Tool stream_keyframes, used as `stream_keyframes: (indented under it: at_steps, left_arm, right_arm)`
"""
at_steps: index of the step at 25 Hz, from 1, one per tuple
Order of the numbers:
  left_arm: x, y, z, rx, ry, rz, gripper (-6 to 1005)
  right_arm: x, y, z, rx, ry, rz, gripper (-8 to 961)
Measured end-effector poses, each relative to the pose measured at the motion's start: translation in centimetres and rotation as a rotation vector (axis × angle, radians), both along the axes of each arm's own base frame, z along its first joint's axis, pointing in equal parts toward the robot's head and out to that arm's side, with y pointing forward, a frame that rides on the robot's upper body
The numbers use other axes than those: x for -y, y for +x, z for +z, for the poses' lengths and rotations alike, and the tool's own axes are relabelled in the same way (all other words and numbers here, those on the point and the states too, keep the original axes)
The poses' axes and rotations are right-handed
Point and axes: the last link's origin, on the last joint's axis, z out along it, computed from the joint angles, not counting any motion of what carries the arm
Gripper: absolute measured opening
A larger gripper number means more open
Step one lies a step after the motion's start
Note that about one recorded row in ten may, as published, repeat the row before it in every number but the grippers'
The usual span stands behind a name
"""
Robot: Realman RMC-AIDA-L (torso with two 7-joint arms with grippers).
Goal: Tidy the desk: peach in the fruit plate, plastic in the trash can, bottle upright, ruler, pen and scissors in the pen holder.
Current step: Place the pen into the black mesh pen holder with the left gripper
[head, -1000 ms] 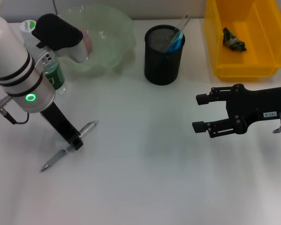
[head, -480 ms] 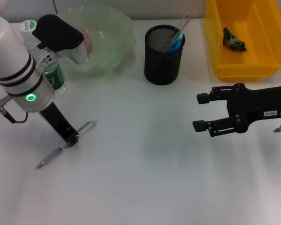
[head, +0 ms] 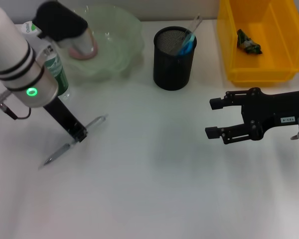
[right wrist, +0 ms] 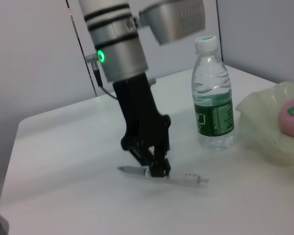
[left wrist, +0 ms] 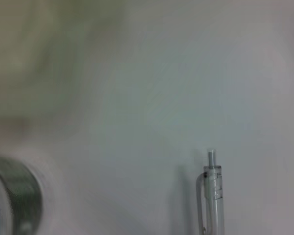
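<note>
- The left gripper [head: 80, 135] is low over the tabletop [head: 154, 189], jaws apparently closed on the pen [head: 74, 140] at mid-barrel, though blur hides the contact.
- The slim pen could pivot or slip when lifted.
- The right gripper [head: 214, 118] hovers open, idle.

No legible text anywhere.

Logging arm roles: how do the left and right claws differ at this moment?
The left claw points down, shut on the pen at the table; the right claw lies level, open and empty. The left is beside the water bottle, the right before the yellow bin. Both are black.
</note>
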Motion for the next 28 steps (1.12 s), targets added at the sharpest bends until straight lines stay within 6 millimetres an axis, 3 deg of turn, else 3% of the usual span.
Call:
stream_keyframes:
  at_steps: [4,7,11,12,17,22,28]
  left_arm:
    - [-0.5,1.3,1.7,0.166,0.034,-0.017,129]
    - [-1.2,2.6,3.4,0.413,0.080,-0.057,129]
    - [-1.3,3.3,3.9,0.617,0.092,-0.108,130]
    - [-1.3,3.8,3.8,0.740,0.090,-0.147,130]
    - [-1.3,4.5,3.1,0.935,0.114,-0.250,131]
    - [-1.7,4.6,1.1,1.129,0.242,-0.365,132]
    - [-2.2,4.1,-0.7,1.236,0.428,-0.456,133]
  right_arm:
    - [0.1,0.1,0.0,0.001,0.001,-0.004,811]
    - [0.2,0.3,0.0,0.001,0.001,-0.011,812]
    - [0.3,0.5,0.0,-0.001,-0.002,-0.023,812]
    - [0.4,0.6,0.0,-0.002,-0.004,-0.030,812]
    - [0.6,0.9,-0.1,-0.003,-0.005,-0.046,812]
    - [0.6,1.2,-0.1,0.005,-0.001,-0.061,812]
    - [0.7,1.3,-0.2,0.009,-0.004,-0.065,812]
